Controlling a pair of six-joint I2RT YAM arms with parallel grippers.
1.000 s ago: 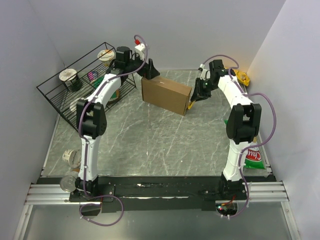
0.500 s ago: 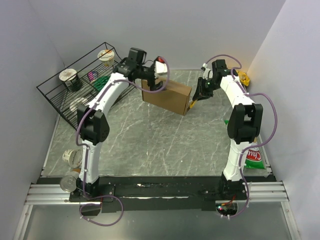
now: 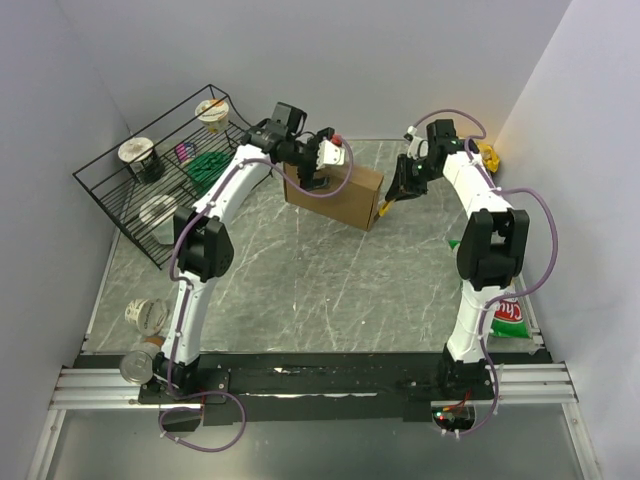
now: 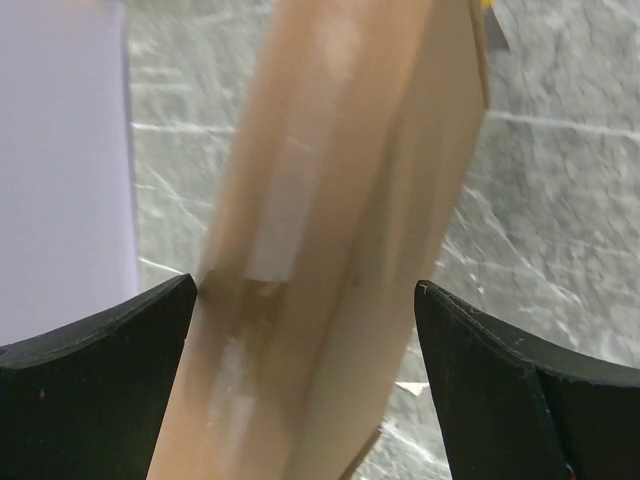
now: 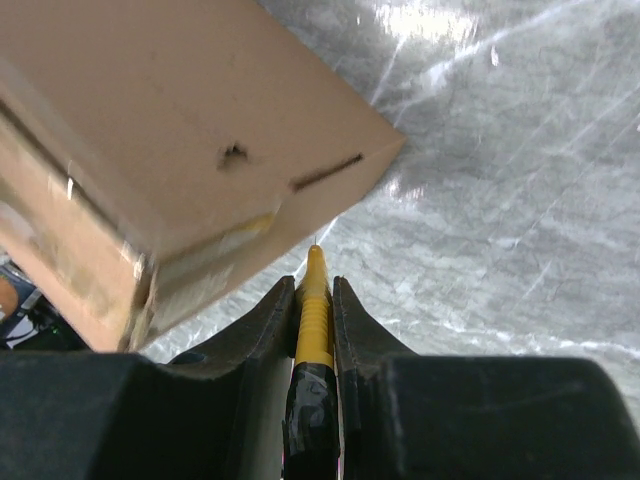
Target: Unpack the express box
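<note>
I take this for the opening cut, with the unpacking not yet begun: the plain brown cardboard express box (image 3: pixel 335 195) is closed, flaps down, with a pale strip of tape along its narrow upper face.

My left gripper (image 3: pixel 308 180) has its jaws spread about as wide as they go and holds nothing. In the left wrist view the box (image 4: pixel 340 200) sits between the two black fingers (image 4: pixel 110 330), with little or no space on either side, though that picture is blurred.

My right gripper (image 5: pixel 315 290) is pinched tight on a slim yellow tool with a black-wrapped shank (image 5: pixel 314 320), which I judge to be a cutter. Its fine tip sits just below the box's near corner (image 5: pixel 180 120). I cannot tell whether it touches the cardboard.

The box rests on the grey marbled table (image 3: pixel 300 280), and its long axis runs from my left jaws straight across to my right ones. One end points at the tool tip. A broad face looks toward my bases.

Next, I judge, the left jaws must close across the narrow width to steady the box. The tip then has to find the taped seam and cut shallowly.
</note>
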